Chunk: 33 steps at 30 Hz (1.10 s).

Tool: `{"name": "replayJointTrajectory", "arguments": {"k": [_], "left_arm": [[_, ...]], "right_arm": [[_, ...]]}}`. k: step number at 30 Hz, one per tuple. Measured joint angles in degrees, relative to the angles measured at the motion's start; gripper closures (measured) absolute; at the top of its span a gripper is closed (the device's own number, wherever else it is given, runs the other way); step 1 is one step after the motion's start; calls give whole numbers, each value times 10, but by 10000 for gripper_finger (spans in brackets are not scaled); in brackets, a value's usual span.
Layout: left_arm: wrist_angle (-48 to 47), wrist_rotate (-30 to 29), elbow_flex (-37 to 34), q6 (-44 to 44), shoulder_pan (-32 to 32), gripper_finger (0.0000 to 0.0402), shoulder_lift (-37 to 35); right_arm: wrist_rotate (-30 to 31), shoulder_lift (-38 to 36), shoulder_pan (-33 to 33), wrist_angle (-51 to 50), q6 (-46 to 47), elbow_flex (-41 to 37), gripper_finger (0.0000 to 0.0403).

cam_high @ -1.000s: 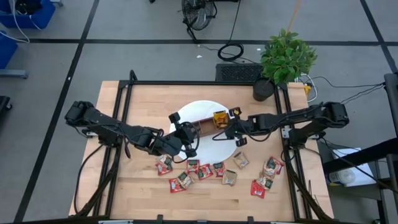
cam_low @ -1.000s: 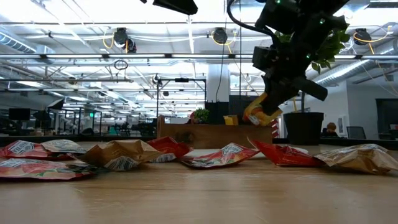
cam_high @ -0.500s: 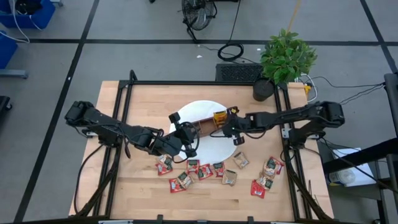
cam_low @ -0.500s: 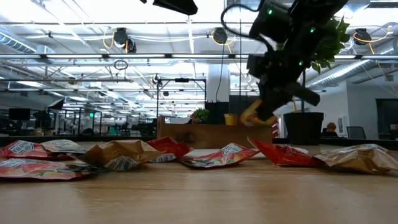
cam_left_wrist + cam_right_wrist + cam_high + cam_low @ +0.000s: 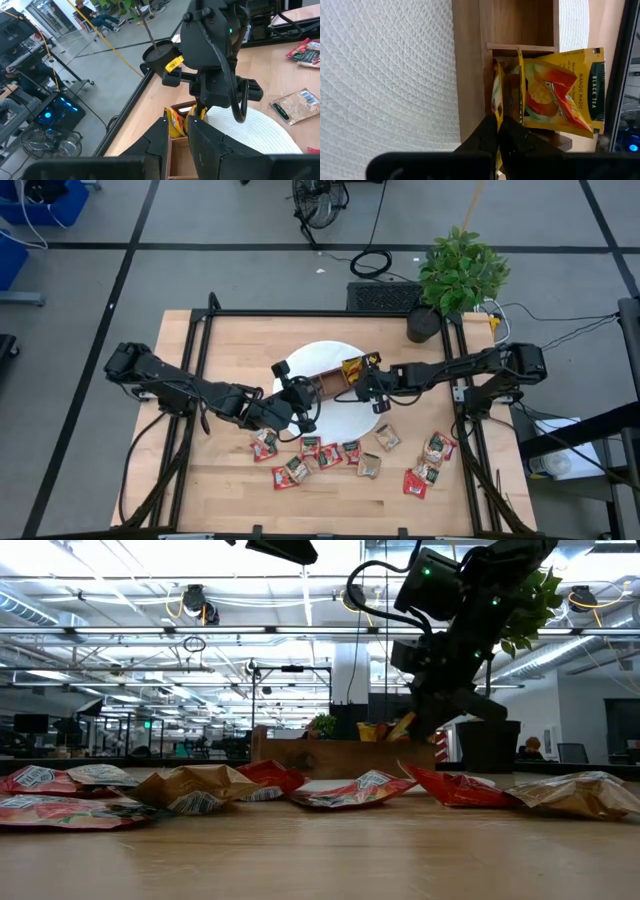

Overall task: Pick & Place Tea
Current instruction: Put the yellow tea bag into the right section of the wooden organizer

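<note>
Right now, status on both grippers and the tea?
Right gripper shut on a yellow sachet, lowering it into the wooden tray end compartment. Left gripper waiting beside the tray, holding nothing visible. Loose sachets on the table. Nothing blocking.

My high camera looks straight down on the whole table [image 5: 210, 480], while the low one sits at tabletop height, facing level across scattered sachets [image 5: 200, 788] into the room. Both wrist cameras sit close and share the wooden tray [image 5: 470, 75] on the white mat [image 5: 260, 135].
</note>
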Motion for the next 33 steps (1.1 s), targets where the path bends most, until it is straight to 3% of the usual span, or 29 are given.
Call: {"name": "replayJointTrajectory", "arguments": {"k": [5,13,18,24,33], "left_arm": [[0,0,0,0,0,323,0],[0,0,0,0,0,323,0],[0,0,0,0,0,323,0],[-4,0,0,0,0,323,0],[-8,1,0,-3,0,323,0]], "right_arm": [[0,0,4,1,2,0,381],[5,0,12,16,15,0,305],[57,0,15,52,11,0,269],[107,0,15,123,-14,0,257],[102,0,-21,142,6,0,257]]}}
